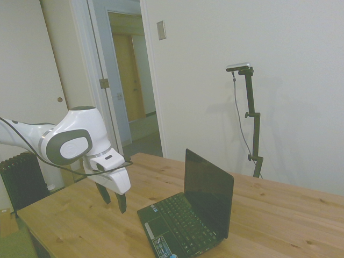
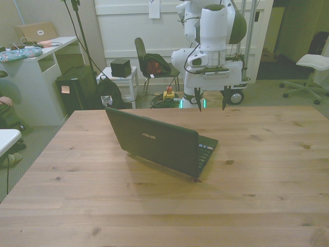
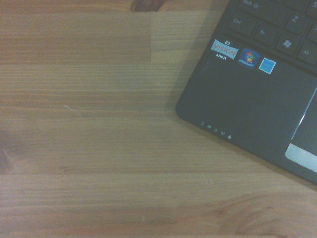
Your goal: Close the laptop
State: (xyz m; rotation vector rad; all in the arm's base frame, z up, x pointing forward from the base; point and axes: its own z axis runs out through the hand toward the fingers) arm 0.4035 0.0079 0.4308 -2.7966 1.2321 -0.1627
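I see the laptop [image 1: 188, 217] [image 2: 163, 143] [image 3: 257, 94] standing open on the surface, a small black machine with its lid raised roughly upright and the screen dark. From the front view I get the back of the lid, plain black with a pale logo in the middle, turned at an angle to the surface's edges. It sits about midway across the surface. In the wrist view I make out one corner of its base: a palm rest with three small stickers, a row of tiny indicator marks along the edge, black keys and part of the touchpad.
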